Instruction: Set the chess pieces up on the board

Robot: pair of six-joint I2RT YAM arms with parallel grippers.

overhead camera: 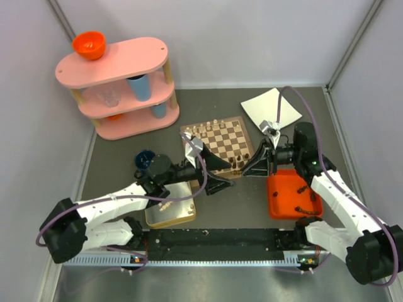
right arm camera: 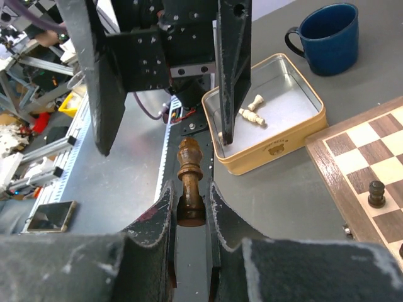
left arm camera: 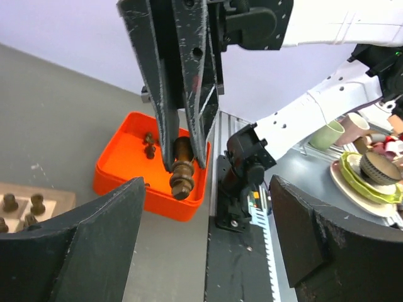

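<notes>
Right pincer is clamped on the dark brown wooden chess piece, long axis pointing left into the spread-apart left pincer, with the checkered wooden board just on the far side.

The board is checked in dark brown and cream, with a light wood rim. The chess piece is dark brown with a slight gloss. The left gripper and right gripper are both black, marked with pale scuffs, and the arms have white shells. The cables are purple. The tray is bright orange. The tin is silver inside with pale gold walls, and the pieces in it are cream. The mug is deep blue. The table is dark grey. The shelf is soft pink, and the bowl is orange.
</notes>
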